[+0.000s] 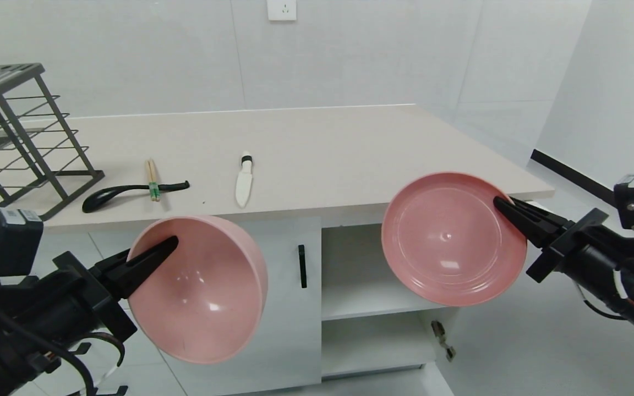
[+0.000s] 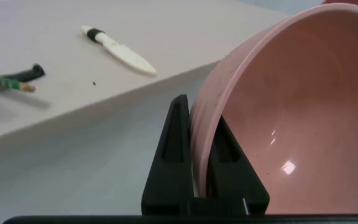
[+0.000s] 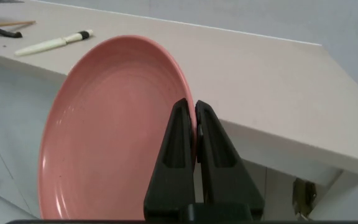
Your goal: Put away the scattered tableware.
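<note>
My left gripper (image 1: pixel 169 243) is shut on the rim of a pink bowl (image 1: pixel 201 289), held on its side in front of the counter's closed cabinet door; the left wrist view shows the rim of the bowl (image 2: pixel 291 106) pinched between the fingers (image 2: pixel 178 134). My right gripper (image 1: pixel 501 202) is shut on the edge of a pink plate (image 1: pixel 452 237), held tilted before the open cabinet; the plate (image 3: pixel 110 124) appears again in the right wrist view. On the counter lie a white knife (image 1: pixel 244 179), a black spoon (image 1: pixel 124 194) and chopsticks (image 1: pixel 152 179).
A dark wire dish rack (image 1: pixel 17 135) stands at the counter's left end. Below the beige countertop (image 1: pixel 350 148), the right cabinet compartment (image 1: pixel 366 286) is open with white shelves; the left door with a black handle (image 1: pixel 302 266) is closed.
</note>
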Controlling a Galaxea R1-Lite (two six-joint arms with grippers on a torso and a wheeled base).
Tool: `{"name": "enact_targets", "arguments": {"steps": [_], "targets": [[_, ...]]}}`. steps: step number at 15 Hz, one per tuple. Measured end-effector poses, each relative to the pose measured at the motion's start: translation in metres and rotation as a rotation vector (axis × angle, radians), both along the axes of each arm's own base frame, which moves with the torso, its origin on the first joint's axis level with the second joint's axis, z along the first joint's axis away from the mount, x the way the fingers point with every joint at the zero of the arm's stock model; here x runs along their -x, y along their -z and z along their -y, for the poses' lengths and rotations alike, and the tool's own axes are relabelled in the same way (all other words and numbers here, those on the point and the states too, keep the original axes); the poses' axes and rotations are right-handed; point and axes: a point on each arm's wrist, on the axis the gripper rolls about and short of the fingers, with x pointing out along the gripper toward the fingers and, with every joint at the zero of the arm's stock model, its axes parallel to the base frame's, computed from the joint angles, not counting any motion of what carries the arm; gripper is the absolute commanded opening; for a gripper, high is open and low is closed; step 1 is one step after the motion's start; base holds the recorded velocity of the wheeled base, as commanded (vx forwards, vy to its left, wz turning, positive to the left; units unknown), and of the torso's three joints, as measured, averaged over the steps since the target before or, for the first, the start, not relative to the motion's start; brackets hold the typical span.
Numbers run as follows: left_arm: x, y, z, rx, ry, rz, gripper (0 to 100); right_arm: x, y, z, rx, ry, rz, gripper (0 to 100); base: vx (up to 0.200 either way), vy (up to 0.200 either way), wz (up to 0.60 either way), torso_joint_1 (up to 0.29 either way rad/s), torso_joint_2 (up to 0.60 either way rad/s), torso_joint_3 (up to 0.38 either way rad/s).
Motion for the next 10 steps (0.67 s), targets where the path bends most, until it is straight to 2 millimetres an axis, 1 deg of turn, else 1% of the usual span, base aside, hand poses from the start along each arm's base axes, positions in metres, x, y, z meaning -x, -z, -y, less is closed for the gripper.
{"name": "enact_targets", "arguments": {"steps": [4,8,10], "targets": [[-0.0013,0.0018,0.0012,-0.003,0.004,-0.009,0,0.0001,0.0008,0.0,0.001,0.0,-0.003,0,0.0,0.0,0.0,-0.221,0.46,0.237],[-0.0037,0.0032,0.002,-0.006,0.003,-0.019,0,-0.0006,0.0024,-0.0002,0.003,-0.001,-0.01,0,0.0,0.0,0.0,-0.215,0.39,0.2],[-0.0044,0.0048,0.0023,-0.009,0.003,-0.028,0,-0.0006,0.0045,-0.0002,0.006,-0.001,-0.022,0,0.0,0.0,0.0,-0.083,0.26,0.112]]}}
